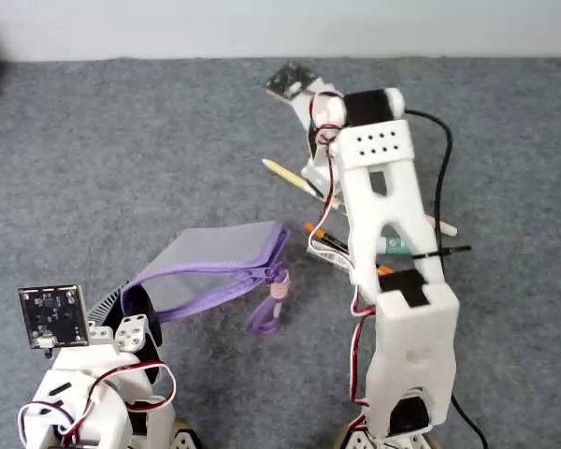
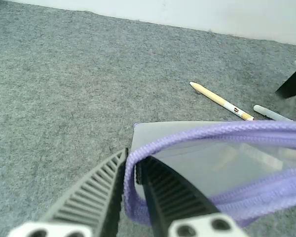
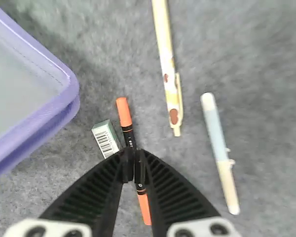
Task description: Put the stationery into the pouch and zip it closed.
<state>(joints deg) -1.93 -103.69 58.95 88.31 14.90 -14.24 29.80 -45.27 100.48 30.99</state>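
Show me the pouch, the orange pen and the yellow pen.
pouch [image 1: 215,257], high view, clear side panel
orange pen [image 3: 124,113], right wrist view, its orange end
yellow pen [image 2: 221,101], left wrist view, middle of barrel

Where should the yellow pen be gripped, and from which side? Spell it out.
Grip the yellow pen at mid-barrel, coming straight down from above and closing across its width. It lies flat on the carpet, long and thin, with the pale blue pen and orange pen lying apart from it, so both long sides look free.
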